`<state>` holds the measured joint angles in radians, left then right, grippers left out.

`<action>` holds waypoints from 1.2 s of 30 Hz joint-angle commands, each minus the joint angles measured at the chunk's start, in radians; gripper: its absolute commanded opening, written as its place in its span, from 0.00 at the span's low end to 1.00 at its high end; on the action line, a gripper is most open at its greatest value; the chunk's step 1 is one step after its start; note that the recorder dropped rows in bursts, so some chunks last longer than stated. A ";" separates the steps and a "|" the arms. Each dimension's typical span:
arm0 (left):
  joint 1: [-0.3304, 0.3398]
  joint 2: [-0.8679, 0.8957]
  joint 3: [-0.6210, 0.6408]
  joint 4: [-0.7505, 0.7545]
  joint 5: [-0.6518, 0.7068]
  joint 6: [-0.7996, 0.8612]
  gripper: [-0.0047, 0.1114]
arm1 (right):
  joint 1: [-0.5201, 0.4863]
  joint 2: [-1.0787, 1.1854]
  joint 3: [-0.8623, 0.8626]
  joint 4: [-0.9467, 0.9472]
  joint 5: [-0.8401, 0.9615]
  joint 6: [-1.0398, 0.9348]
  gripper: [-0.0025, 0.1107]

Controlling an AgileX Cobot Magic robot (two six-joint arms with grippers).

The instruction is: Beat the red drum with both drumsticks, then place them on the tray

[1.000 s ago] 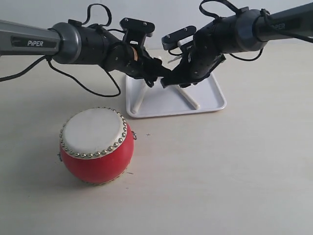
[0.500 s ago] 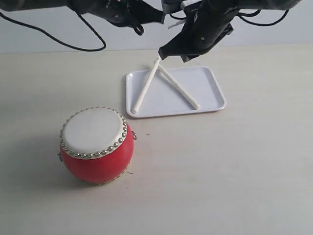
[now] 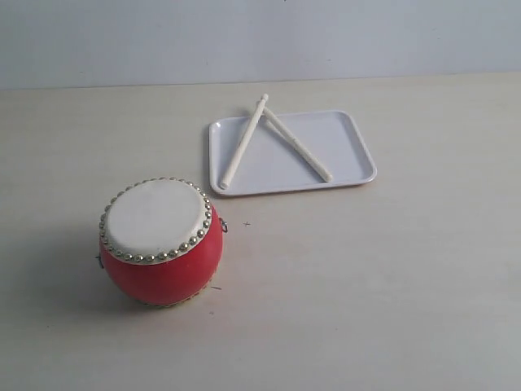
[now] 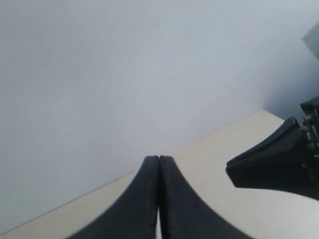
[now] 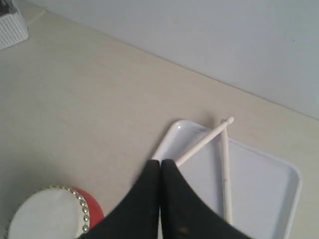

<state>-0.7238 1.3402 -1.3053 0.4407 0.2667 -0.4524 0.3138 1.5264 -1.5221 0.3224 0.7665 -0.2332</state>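
Drumsticks, two slim pale cream sticks, lie crossed on the flat white plastic tray below the right hand, well apart from the squat red drum on the worktop, which is likely why both it and the left hand hang shut and empty.

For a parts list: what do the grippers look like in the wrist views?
The left gripper and right gripper both have smooth matte black fingers, curved and tapering to narrow tips. No cables or markings show on them.
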 commanded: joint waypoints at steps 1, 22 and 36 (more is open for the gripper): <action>-0.005 -0.180 0.165 0.138 -0.078 -0.113 0.04 | 0.000 -0.157 0.140 0.036 -0.120 -0.010 0.02; 0.027 -0.918 0.803 0.848 0.048 -0.959 0.04 | 0.000 -0.735 0.656 0.046 -0.324 -0.010 0.02; 0.027 -1.208 1.092 0.854 0.009 -1.052 0.04 | 0.000 -1.149 0.991 0.178 -0.384 -0.063 0.02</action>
<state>-0.6979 0.1676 -0.2598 1.2840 0.2930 -1.4844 0.3138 0.4444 -0.5853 0.4834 0.4060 -0.2833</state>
